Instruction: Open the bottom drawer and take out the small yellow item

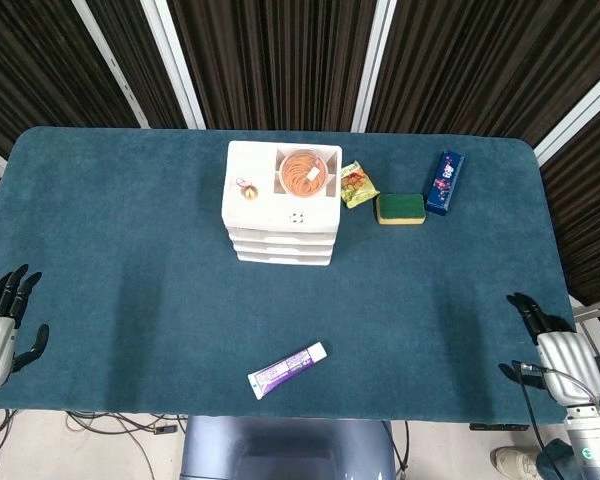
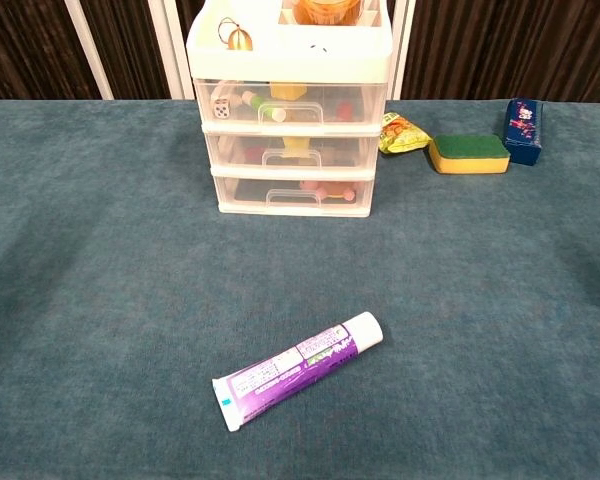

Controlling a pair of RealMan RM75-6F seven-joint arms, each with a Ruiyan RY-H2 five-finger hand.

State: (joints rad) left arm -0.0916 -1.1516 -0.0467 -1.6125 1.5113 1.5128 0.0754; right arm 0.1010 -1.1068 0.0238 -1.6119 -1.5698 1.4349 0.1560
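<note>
Centrally, boxy translucent-plastic drawer unit [image 2: 289, 110] on napped teal table [image 2: 100, 300].

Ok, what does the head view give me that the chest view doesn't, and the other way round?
Only the head view shows the left robot hand and right robot hand, both at the near table corners with fingers apart, holding nothing, plus the whole table. Only the chest view shows the drawer fronts: the bottom drawer is closed, with small items visible inside through the clear plastic. Both show the drawer unit, toothpaste tube, sponge, snack packet and blue box.
</note>
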